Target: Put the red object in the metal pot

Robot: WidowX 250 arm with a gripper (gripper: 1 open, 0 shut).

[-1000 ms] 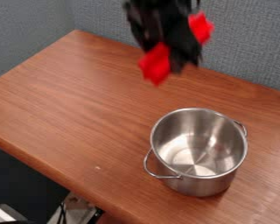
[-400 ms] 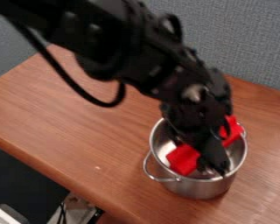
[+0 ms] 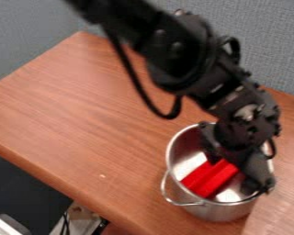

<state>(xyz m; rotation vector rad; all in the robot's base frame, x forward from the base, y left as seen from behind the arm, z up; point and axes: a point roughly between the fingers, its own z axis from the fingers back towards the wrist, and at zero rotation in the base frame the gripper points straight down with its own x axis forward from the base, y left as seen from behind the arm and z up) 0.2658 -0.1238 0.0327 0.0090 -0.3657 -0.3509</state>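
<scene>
The metal pot [image 3: 176, 190] stands near the table's front right edge, shiny and round. The red object [image 3: 211, 177] lies slanted inside it, low against the pot's floor. My black gripper [image 3: 235, 163] reaches down into the pot from above. Its fingers [image 3: 255, 173] look spread apart, with the red bar just below and to their left, and I see no grip on it. The arm hides the pot's far rim and part of its inside.
The wooden table [image 3: 76, 101] stretches to the left and back. Its front edge [image 3: 63, 184] runs diagonally close to the pot. A grey wall [image 3: 27, 27] is behind.
The arm came down and to the right, carrying the red object from above the table into the pot. The fingers have spread and the bar now lies in the pot.
</scene>
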